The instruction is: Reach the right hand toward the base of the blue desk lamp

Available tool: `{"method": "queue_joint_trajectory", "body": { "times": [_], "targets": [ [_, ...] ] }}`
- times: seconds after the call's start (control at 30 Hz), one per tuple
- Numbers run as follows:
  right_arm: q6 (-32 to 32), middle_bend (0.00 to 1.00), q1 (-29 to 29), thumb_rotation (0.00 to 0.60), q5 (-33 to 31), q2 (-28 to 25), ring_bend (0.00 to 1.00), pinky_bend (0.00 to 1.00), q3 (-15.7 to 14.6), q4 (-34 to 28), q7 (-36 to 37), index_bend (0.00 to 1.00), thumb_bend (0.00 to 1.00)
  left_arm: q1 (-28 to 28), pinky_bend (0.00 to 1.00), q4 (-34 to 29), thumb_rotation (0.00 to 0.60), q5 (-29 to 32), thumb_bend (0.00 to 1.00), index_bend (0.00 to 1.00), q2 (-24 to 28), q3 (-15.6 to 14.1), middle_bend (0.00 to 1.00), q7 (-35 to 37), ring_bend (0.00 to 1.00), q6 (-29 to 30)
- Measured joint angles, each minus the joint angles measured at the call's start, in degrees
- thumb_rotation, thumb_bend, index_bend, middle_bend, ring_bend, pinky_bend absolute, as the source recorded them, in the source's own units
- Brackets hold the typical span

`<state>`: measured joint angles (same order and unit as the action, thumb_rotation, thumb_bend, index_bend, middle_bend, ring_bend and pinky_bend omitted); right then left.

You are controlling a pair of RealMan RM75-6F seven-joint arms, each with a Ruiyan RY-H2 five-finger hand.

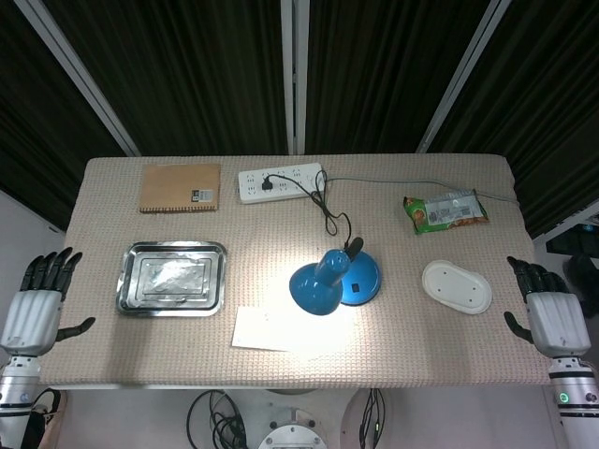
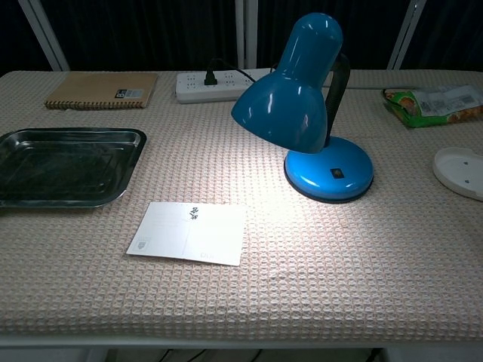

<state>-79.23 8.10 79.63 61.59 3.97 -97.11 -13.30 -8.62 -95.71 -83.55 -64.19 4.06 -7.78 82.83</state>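
The blue desk lamp (image 1: 329, 280) stands lit near the table's middle, its round base (image 2: 330, 170) on the cloth with a small black switch on top and its shade (image 2: 285, 98) tilted down to the left. My right hand (image 1: 547, 311) hovers open at the table's right edge, fingers spread, well to the right of the lamp base (image 1: 363, 279). My left hand (image 1: 36, 301) hangs open off the table's left edge. Neither hand shows in the chest view.
A white oval dish (image 1: 457, 285) lies between my right hand and the lamp. A snack packet (image 1: 445, 210) sits at the back right, a power strip (image 1: 279, 181) and notebook (image 1: 180, 187) at the back, a metal tray (image 1: 172, 278) at left, a white card (image 2: 189, 232) in front.
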Motion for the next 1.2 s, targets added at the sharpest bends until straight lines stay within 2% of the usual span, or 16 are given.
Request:
{"method": "queue_joint_trajectory", "body": {
  "times": [0.03, 0.1, 0.13, 0.2, 0.33, 0.4, 0.5, 0.57, 0.83, 0.97, 1.07, 1.2],
  "targets": [
    [0.1, 0.62, 0.2, 0.600, 0.0, 0.0, 0.55, 0.60, 0.0, 0.0, -0.4, 0.00, 0.20, 0.0, 0.00, 0.0, 0.600, 0.0, 0.04, 0.01, 0.0, 0.0, 0.00, 0.0, 0.00, 0.0],
    [0.0, 0.85, 0.4, 0.600, 0.4, 0.2, 0.76, 0.75, 0.1, 0.1, -0.5, 0.00, 0.19, 0.0, 0.00, 0.0, 0.600, 0.0, 0.04, 0.01, 0.0, -0.1, 0.00, -0.3, 0.00, 0.0],
    [0.0, 0.94, 0.5, 0.600, 0.7, 0.3, 0.84, 0.82, 0.1, 0.1, -0.5, 0.00, 0.19, 0.0, 0.00, 0.0, 0.600, 0.0, 0.04, 0.01, -0.1, -0.1, 0.00, -0.4, 0.00, 0.0],
    [0.2, 0.99, 0.8, 0.600, 1.5, 0.4, 0.92, 0.89, 0.0, -0.1, -0.1, 0.00, 0.19, -0.1, 0.00, 0.0, 0.600, 0.0, 0.04, 0.01, -0.1, -0.1, 0.00, -0.5, 0.00, -0.1],
    [0.4, 1.00, 1.2, 0.600, 3.1, 1.1, 0.99, 0.96, -0.4, -0.1, 0.3, 0.00, 0.20, -0.2, 0.00, 0.0, 0.600, -0.1, 0.04, 0.01, -0.4, -0.2, 0.00, -0.7, 0.00, -0.3],
    [1.1, 1.00, 1.4, 0.600, 3.4, 1.4, 0.99, 0.97, -0.8, -0.1, 0.2, 0.00, 0.24, -0.2, 0.00, 0.1, 0.600, -0.2, 0.04, 0.01, -0.5, -0.3, 0.00, -0.8, 0.00, -0.4],
    [2.8, 1.00, 2.0, 0.600, 4.3, 1.7, 1.00, 0.97, -1.7, -0.6, -0.7, 0.00, 0.42, -0.2, 0.00, 0.3, 0.600, -0.3, 0.04, 0.01, -0.7, -0.5, 0.00, -0.9, 0.00, -0.4],
    [4.7, 1.00, 2.6, 0.600, 4.8, 2.0, 1.00, 0.97, -2.5, -1.2, -1.5, 0.00, 0.48, -0.1, 0.00, 0.3, 0.600, -0.2, 0.04, 0.01, -0.8, -0.5, 0.00, -0.9, 0.00, -0.3],
    [14.6, 1.00, 7.1, 0.600, 4.5, 4.7, 1.00, 0.97, -4.3, -4.4, -8.8, 0.00, 0.53, 0.2, 0.00, 0.7, 0.600, 0.4, 0.04, 0.01, -0.5, -0.5, 0.00, 0.0, 0.00, -0.3],
    [20.3, 1.00, 10.5, 0.600, 1.8, 7.2, 1.00, 0.97, -4.0, -5.5, -12.3, 0.00, 0.62, 0.1, 0.00, 0.6, 0.600, 0.7, 0.04, 0.01, -0.1, -0.3, 0.00, 0.2, 0.00, -0.5],
    [23.8, 1.00, 13.3, 0.600, -1.3, 9.4, 1.00, 0.97, -3.3, -5.7, -15.0, 0.00, 0.63, 0.1, 0.00, 0.3, 0.600, 0.5, 0.04, 0.01, 0.2, -0.4, 0.00, -0.1, 0.00, -0.5],
    [25.4, 1.00, 15.7, 0.600, -5.1, 11.9, 1.00, 0.97, -2.3, -5.8, -18.8, 0.00, 0.63, 0.3, 0.00, 0.3, 0.600, 0.7, 0.04, 0.01, 0.3, -0.6, 0.00, 0.2, 0.00, -0.5]
  ]
}}
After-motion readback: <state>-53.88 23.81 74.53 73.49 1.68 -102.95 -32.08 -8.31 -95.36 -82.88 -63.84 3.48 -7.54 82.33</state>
